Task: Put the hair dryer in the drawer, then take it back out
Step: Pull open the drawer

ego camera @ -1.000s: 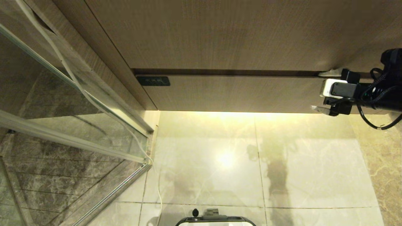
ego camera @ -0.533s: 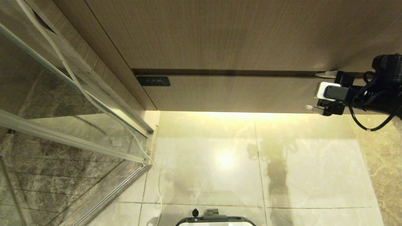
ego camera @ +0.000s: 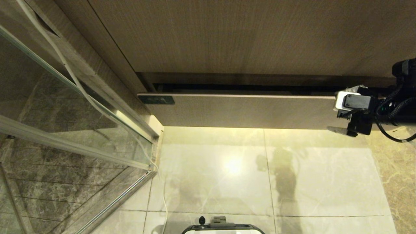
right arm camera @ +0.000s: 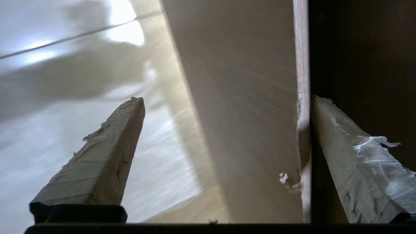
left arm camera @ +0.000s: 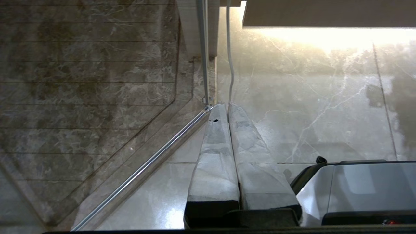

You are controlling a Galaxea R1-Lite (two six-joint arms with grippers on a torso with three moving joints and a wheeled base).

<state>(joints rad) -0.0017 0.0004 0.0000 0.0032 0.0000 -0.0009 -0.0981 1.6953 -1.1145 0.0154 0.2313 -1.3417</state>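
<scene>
At right of frame, the wide-open right gripper (ego camera: 345,110) straddles the beige wood-grain drawer (ego camera: 240,110) front, now pulled slightly out, a dark gap showing behind it

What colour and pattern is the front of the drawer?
Light beige with a fine wood grain; the drawer front shows best in the head view.

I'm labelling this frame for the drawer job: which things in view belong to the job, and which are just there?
Job:
- drawer, slightly open
- right gripper, open, one finger behind the drawer front's top edge, one in front
The hair dryer is not in view.

Just there:
- left gripper, shut, parked above the floor
- glass shower door
- white cable
- tiled floor
</scene>
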